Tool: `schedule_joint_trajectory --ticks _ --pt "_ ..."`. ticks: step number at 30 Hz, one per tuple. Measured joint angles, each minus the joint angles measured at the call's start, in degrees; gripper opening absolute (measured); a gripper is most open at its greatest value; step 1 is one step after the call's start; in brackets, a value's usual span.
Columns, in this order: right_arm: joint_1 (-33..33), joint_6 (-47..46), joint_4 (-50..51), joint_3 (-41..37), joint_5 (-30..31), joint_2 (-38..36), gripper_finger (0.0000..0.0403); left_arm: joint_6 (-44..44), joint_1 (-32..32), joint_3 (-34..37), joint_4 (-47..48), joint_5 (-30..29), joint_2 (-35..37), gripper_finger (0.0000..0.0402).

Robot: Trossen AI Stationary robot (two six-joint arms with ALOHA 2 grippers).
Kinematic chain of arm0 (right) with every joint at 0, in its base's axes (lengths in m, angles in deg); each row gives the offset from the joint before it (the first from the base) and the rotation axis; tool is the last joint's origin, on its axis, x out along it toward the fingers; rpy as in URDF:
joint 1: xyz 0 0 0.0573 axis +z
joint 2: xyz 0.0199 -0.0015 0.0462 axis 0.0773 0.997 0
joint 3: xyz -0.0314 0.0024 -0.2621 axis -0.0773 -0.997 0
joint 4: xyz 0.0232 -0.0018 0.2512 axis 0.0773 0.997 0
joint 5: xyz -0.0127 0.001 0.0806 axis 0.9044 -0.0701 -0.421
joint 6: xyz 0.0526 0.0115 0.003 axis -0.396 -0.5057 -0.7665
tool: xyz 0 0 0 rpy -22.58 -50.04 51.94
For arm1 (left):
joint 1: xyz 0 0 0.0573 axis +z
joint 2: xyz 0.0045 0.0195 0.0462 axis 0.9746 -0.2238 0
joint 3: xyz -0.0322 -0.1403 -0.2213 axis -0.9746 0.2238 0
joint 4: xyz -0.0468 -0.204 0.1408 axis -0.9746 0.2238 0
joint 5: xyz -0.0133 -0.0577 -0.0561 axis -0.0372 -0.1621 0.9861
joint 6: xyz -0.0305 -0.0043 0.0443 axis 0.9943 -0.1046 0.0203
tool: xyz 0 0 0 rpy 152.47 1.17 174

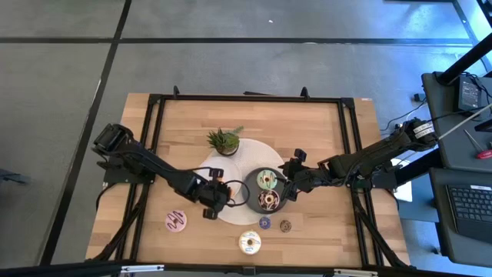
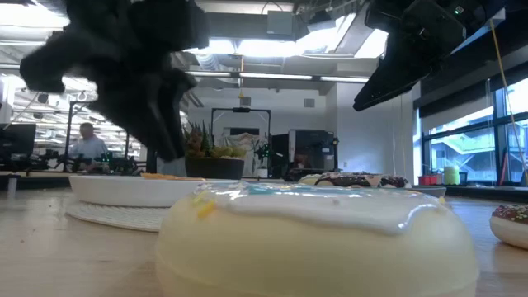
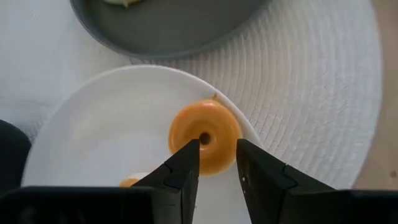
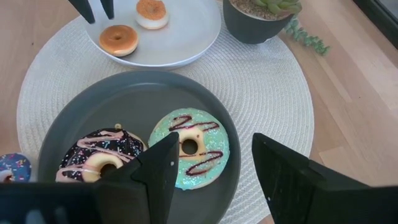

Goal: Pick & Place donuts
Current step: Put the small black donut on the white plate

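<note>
Left gripper (image 3: 217,163): you are seeing it hanging over the white plate (image 3: 99,137), its fingers (image 3: 183,171) standing a little apart and gripping nothing.
Orange donut (image 3: 205,134): it is lying flat on the white plate near the rim, just ahead of the left fingertips; the gap between the tips is lining up with the ring (whether they are touching it, you cannot tell).
Second orange donut (image 4: 152,12): it is sitting on the same white plate, beside the first one.
Right gripper (image 4: 214,171): you are finding it above the dark grey plate (image 4: 87,124), with its fingers partly open and nothing between them.
Green donut (image 4: 189,147): it is lying on the dark grey plate, just ahead of the gap between the right fingers, not touching them.
Chocolate donut (image 4: 99,155): it is resting on the same grey plate with sprinkles on it, right beside the green one.
Round mat (image 4: 267,93): both plates are standing on it.
Potted plant (image 1: 224,141): it is standing at the mat's far edge.
Table (image 1: 307,127): it is carrying a pink donut (image 1: 176,221), a white donut (image 1: 249,242), a purple mini donut (image 1: 264,223) and a brown mini donut (image 1: 285,225), all outside the plates, on the near side.
</note>
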Motion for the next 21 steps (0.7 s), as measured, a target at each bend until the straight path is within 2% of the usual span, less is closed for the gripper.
schedule_joint_trajectory --ticks 15,21 --pt "0.0 0.0 0.2 0.0 0.1 0.0 0.0204 -0.4 0.0 0.0 -0.3 0.5 -2.2 0.0095" --pt "0.0 0.0 0.4 0.0 0.1 0.0 0.0204 -3.7 0.0 0.0 -1.9 0.5 -3.5 0.0093"
